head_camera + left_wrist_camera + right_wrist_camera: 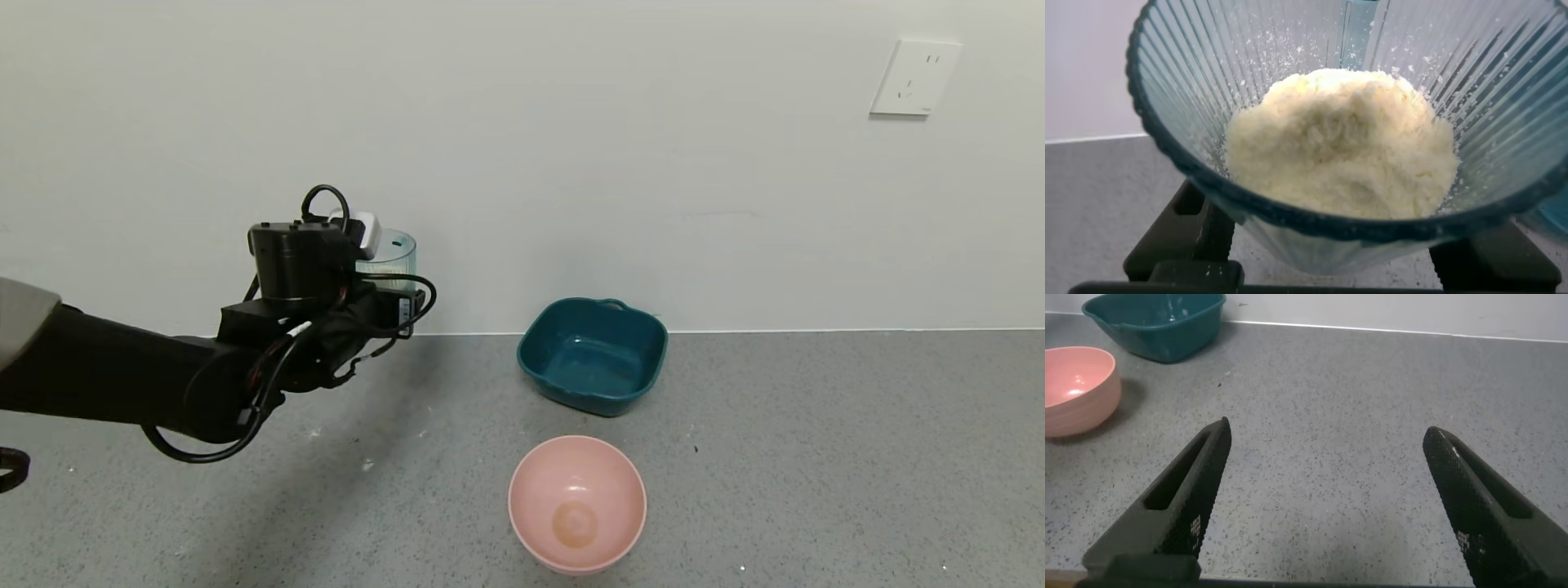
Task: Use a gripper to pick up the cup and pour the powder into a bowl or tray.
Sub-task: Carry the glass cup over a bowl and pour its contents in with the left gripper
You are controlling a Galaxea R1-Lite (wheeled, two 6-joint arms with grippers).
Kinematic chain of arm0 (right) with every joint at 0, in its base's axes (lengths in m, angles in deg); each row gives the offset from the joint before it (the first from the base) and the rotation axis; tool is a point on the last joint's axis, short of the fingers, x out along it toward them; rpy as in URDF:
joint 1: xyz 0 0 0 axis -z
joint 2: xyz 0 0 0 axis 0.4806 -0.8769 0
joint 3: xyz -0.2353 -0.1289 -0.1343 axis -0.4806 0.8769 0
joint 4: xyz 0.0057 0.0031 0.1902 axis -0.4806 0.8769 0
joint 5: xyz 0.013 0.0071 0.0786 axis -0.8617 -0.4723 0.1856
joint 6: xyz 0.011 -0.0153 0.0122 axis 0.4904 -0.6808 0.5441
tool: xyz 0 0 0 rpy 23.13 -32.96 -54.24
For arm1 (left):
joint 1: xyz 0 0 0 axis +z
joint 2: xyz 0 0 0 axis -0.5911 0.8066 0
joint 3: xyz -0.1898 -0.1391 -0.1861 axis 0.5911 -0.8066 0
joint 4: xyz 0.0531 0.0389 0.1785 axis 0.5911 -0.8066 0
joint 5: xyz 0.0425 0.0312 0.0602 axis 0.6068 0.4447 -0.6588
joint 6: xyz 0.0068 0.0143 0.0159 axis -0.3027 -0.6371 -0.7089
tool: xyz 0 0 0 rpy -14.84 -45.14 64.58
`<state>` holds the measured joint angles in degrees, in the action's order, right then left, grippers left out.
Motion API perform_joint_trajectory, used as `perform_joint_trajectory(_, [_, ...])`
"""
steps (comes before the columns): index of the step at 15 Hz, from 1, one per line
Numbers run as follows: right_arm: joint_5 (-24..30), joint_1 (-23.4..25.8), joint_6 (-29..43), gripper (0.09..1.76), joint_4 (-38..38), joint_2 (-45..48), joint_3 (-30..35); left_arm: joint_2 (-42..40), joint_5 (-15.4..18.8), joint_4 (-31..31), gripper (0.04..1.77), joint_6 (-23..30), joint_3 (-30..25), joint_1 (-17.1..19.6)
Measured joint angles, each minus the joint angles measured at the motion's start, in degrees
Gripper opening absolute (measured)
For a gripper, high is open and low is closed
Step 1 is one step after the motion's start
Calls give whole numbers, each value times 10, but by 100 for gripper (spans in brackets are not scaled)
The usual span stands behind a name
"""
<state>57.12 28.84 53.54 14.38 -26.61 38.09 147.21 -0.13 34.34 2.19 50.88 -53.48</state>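
Observation:
My left gripper (384, 282) is shut on the ribbed pale blue-green cup (393, 255) and holds it upright, raised well above the grey table at the left, near the wall. In the left wrist view the cup (1176, 98) fills the picture with a cream heap of powder (1343, 143) inside it. The pink bowl (577, 502) stands empty at the front middle of the table, well to the right of and below the cup; it also shows in the right wrist view (1078, 388). My right gripper (1327, 433) is open and empty over bare table, out of the head view.
A dark teal squarish tub (593, 354) with handles stands behind the pink bowl near the wall; it also shows in the right wrist view (1155, 322). A white wall socket (914, 77) is at the upper right. The grey speckled table (816, 457) spreads to the right.

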Motion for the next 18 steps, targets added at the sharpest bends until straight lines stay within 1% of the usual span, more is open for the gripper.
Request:
perform_joint_trajectory(2, [0, 0, 0, 171, 0, 0, 0, -4, -25, -24, 131, -44, 30, -23])
perform_joint_trajectory(3, [0, 0, 0, 171, 0, 0, 0, -5, -30, -33, 131, -72, 40, -34])
perform_joint_trajectory(6, [0, 0, 0, 171, 0, 0, 0, -5, -30, -39, 131, -161, 50, -57])
perform_joint_trajectory(8, [0, 0, 0, 171, 0, 0, 0, -5, -24, -39, 131, -201, 51, -68])
perform_joint_trajectory(9, [0, 0, 0, 171, 0, 0, 0, -5, -19, -40, 130, -220, 47, -73])
perform_joint_trajectory(12, [0, 0, 0, 171, 0, 0, 0, -6, 35, -41, 130, -285, 31, -80])
perform_joint_trajectory(14, [0, 0, 0, 171, 0, 0, 0, -7, 57, -40, 130, -328, 19, -81])
perform_joint_trajectory(16, [0, 0, 0, 171, 0, 0, 0, -8, 67, -41, 130, -349, 10, -89])
perform_joint_trajectory(18, [0, 0, 0, 171, 0, 0, 0, -8, 67, -41, 130, -382, 0, -99])
